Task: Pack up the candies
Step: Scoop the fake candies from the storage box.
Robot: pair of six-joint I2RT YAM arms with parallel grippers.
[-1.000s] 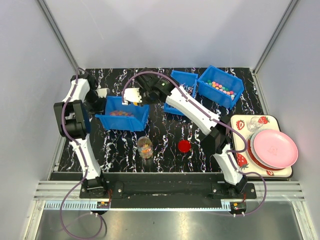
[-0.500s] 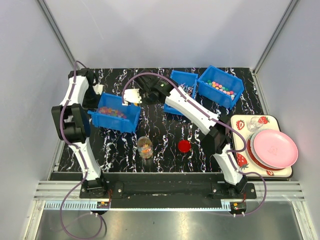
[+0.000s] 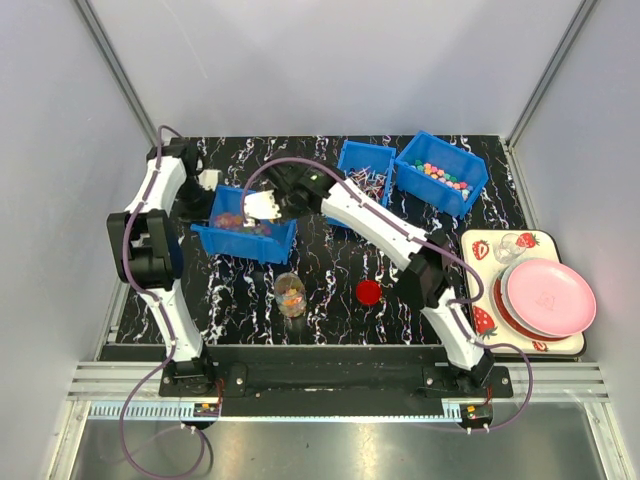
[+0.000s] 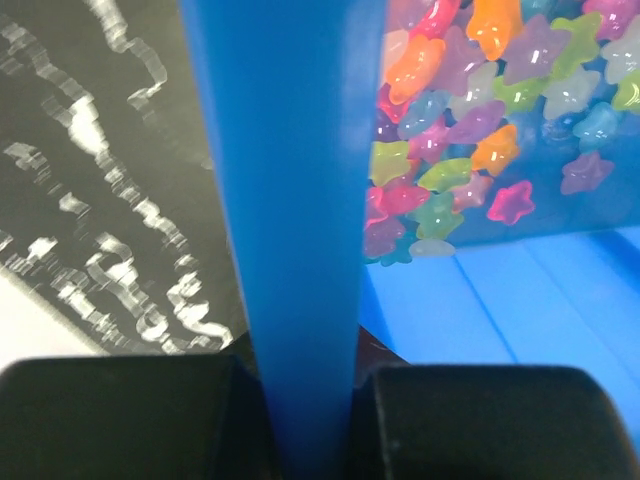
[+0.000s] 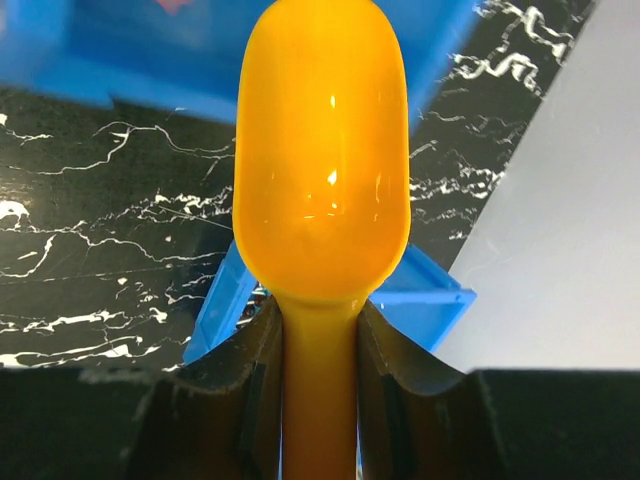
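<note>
Since half a second ago the blue bin (image 3: 245,246) has slid back rightward, and the right gripper (image 5: 320,345) now hangs just over its far rim. The left gripper (image 4: 300,410) is clamped on the bin's wall. The candies (image 4: 450,150), star-shaped and pointing every way, heap ahead of it, right of that wall. The right gripper is closed on the yellow scoop (image 5: 322,170), whose long axis runs straight ahead, empty bowl foremost.

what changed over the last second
The left gripper, shut on the wall of the blue bin, swung it left and then back right. The right gripper, holding the yellow scoop, moved only a little. The jar and red lid stayed put.
</note>
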